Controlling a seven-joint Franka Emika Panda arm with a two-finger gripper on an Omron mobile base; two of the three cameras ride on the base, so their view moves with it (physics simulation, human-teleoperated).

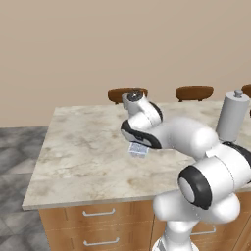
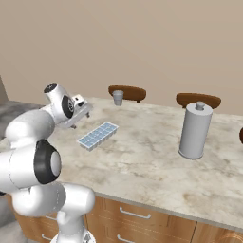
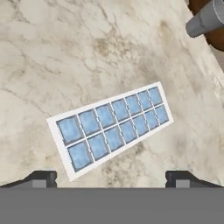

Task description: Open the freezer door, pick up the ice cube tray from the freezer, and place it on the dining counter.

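Hovering: the gripper [image 3: 111, 177] is hanging above the counter [image 1: 88, 147], free of the tray [image 3: 111, 129].
Fingers: the two dark tips [image 3: 41, 178] are standing wide apart at the bottom of the hand view, gripping nothing.
Tray: it is lying flat on the counter, white-rimmed with two rows of pale-blue cells, with the whole of it sitting out in front of the spread tips; in the right base view the tray [image 2: 98, 135] is sitting just right of the hand, towards the counter's left part.
Arm: it is reaching forward over the counter's near edge, and in the left base view it is covering much of the tray [image 1: 138, 150].
Cup: a small grey cup [image 2: 117, 98] is standing near the far edge, beyond the tray.
Canister: a tall grey canister [image 2: 194, 131] is standing well to the right of the tray.
Stools: brown stool seats [image 1: 194, 92] are showing behind the far edge.
Drawers: wooden fronts with silver handles [image 1: 98, 213] are sitting under the near edge.
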